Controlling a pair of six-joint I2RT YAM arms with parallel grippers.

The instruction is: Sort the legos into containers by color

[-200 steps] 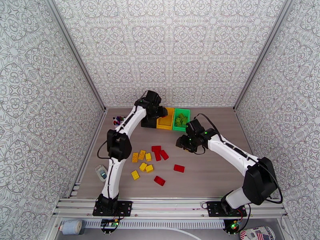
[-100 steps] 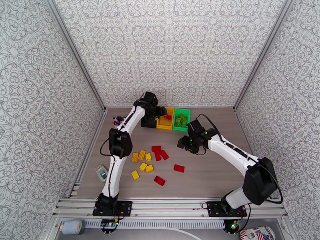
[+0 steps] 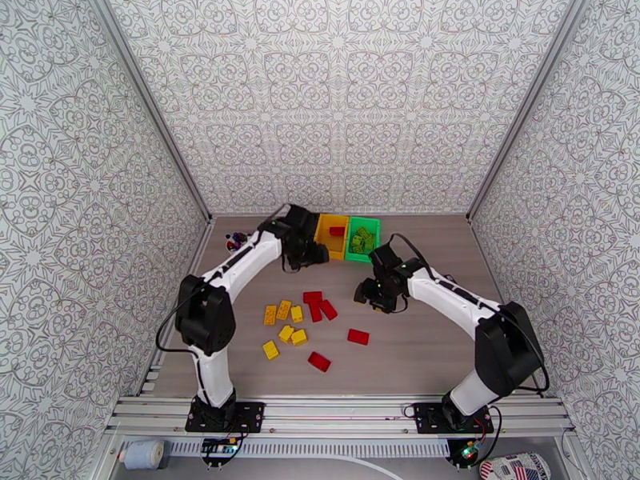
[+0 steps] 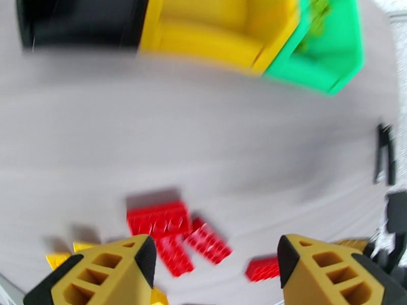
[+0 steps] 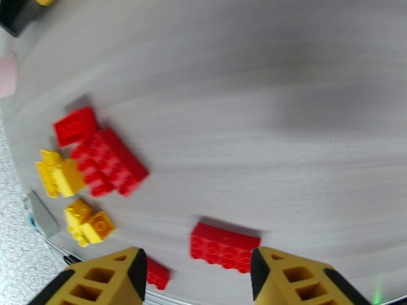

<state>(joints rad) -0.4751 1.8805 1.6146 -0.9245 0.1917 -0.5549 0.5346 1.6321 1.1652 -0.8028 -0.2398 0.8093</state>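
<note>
Red legos [image 3: 318, 306] and yellow legos [image 3: 285, 323] lie scattered on the table's near middle. In the back row stand the yellow container [image 3: 323, 238], holding one red brick [image 3: 337, 231], and the green container [image 3: 353, 247] with green bricks. The black container [image 4: 76, 21] sits left of them. My left gripper [image 3: 312, 254] hangs open and empty just in front of the containers; its fingers [image 4: 122, 265] frame red bricks [image 4: 157, 219] below. Low over the table right of the pile, my right gripper [image 3: 370, 295] is open, with a red brick [image 5: 224, 245] on the table just beyond its fingertips [image 5: 127, 273].
A pink cup of pens [image 3: 234, 242] stands at the back left near the wall. A small grey device [image 5: 40, 214] lies at the table's left edge. Patterned walls close in the left, right and back sides.
My left gripper opened over the containers, a red brick landed in the yellow one, and the arm drew back toward the table. The right gripper shifted slightly left and opened a bit wider.
</note>
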